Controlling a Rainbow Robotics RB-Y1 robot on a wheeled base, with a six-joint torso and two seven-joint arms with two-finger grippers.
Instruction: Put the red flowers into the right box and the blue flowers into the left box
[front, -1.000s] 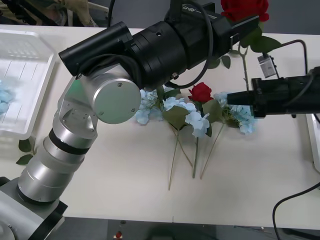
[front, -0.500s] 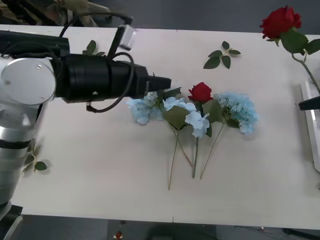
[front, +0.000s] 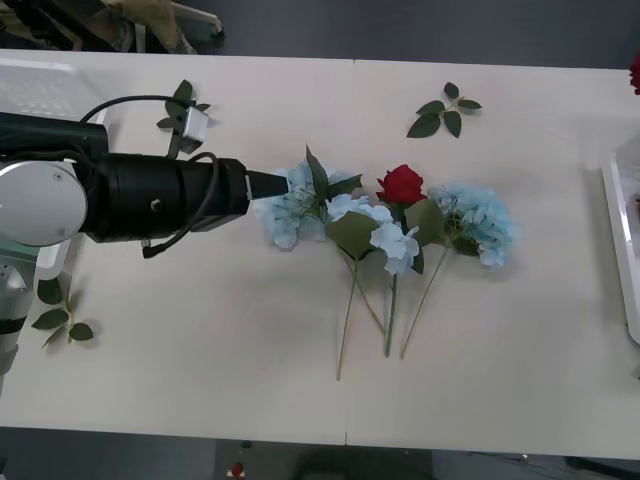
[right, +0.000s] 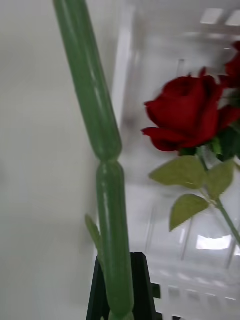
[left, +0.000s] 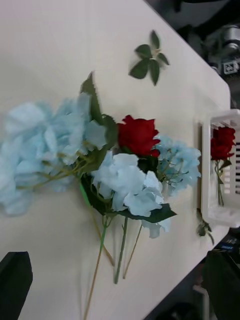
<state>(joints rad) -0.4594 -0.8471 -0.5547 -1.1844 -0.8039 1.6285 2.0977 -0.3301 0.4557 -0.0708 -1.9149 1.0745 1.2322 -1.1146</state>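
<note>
The pale-blue artificial hydrangea clusters (front: 385, 225) lie in a row at the centre of the front view on the pale surface (front: 200, 340), their thin stems fanning toward the lower edge. One deep-red artificial rose (front: 401, 185) sits among them, its head between the middle and right-hand clusters. They lie as they did half a second ago.

The left gripper (front: 268, 185), at centre left of the front view, has drawn back toward the left edge; its tip now sits just at the leftmost blue cluster. In the left wrist view its black fingers (left: 14, 282) stand at the two lower corners, so the jaws are spread wide around nothing.

The shallow white plastic tray (front: 622, 250) lies along the right edge, with a red rose (right: 189, 117) already inside. The rose held high at upper right earlier has left that spot. In the right wrist view the right gripper (right: 120, 295) has its jaws closed on a thick green stem (right: 97, 125).

The ribbed white translucent tray (front: 40, 80) shows at upper left.
</note>
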